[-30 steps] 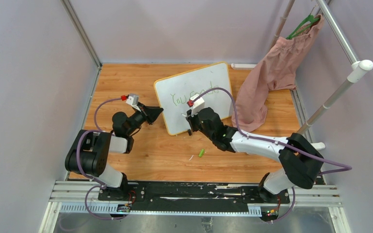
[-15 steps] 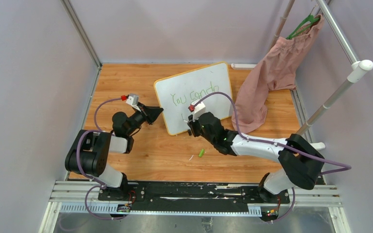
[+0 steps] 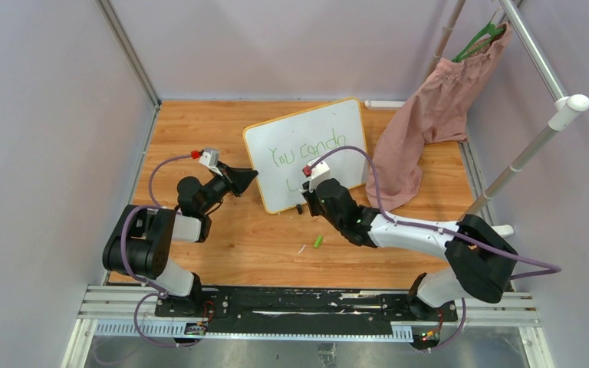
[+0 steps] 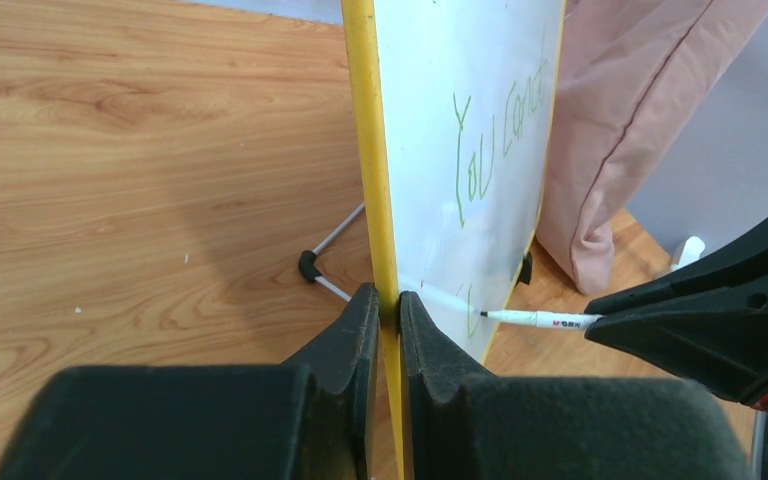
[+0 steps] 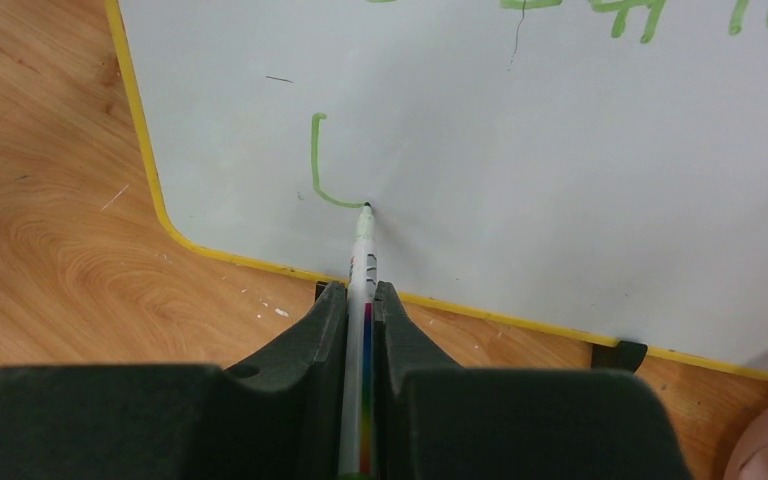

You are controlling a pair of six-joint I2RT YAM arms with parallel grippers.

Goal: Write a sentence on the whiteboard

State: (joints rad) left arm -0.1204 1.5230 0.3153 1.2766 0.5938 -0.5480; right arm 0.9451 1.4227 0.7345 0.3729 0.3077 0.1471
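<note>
On the wooden worktop the whiteboard stands propped on its feet toward the far edge, a little right of the middle, with a pink cloth hanging just beside it at the far right corner. I have the left gripper clamped on the board's yellow left rim to steady it. The right gripper is squeezed tight around a marker near the board's near edge, the tip touching the white face. The sentence so far reads "You can do" along the upper line. Below it there is one green hooked stroke, and the tip sits at its end, so I judge I am on the first letter of the next word. Next I need to lift slightly, reposition for the cross stroke and go on rightward with light, even pressure, without pushing the board back. A small green piece, perhaps the cap, lies toward the near edge.
</note>
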